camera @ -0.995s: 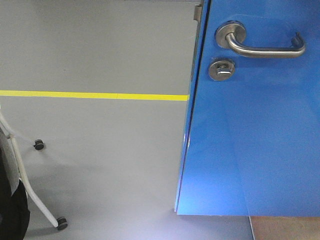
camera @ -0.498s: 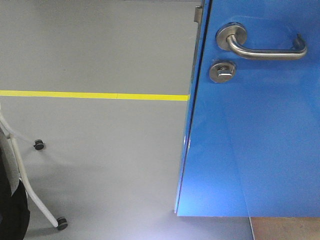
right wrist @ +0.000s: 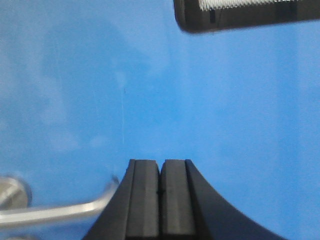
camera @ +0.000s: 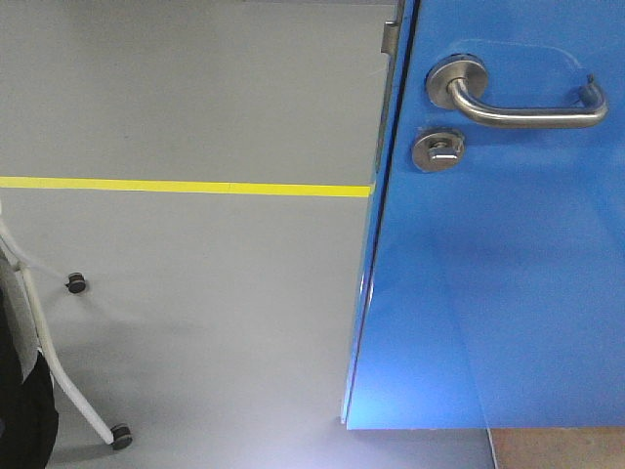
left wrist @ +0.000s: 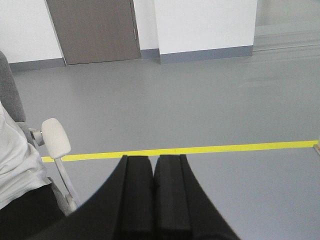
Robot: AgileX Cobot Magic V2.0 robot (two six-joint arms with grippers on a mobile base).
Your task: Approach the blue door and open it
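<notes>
No brand, label or writing can be read in any view; the blue door (camera: 508, 283) fills the right side of the front view, standing upright with its long axis vertical and its narrow latch edge facing left toward the grey floor (camera: 195, 322); its silver lever handle (camera: 522, 103) lies level, running from its round rose at the left out to the right, with the round thumb-turn lock (camera: 437, 150) just beneath the rose and the metal latch plate (camera: 389, 39) on the edge near the top; a yellow floor line (camera: 186, 186) runs across the floor and meets the door's edge; at the far left a white chair leg with casters (camera: 73, 391) shows.

Against the frame a second ago, the handle and lock sit slightly further right and lower in the picture, while the yellow line and chair leg lie where they were.

In the left wrist view the left pincer (left wrist: 153, 200) has its two black pads pressed together, holding nothing, over open floor with a white chair armrest (left wrist: 56, 138) to its left; in the right wrist view the right pincer (right wrist: 160, 200) is likewise closed and empty, close before the blue panel, the blurred lever just to its lower left.
</notes>
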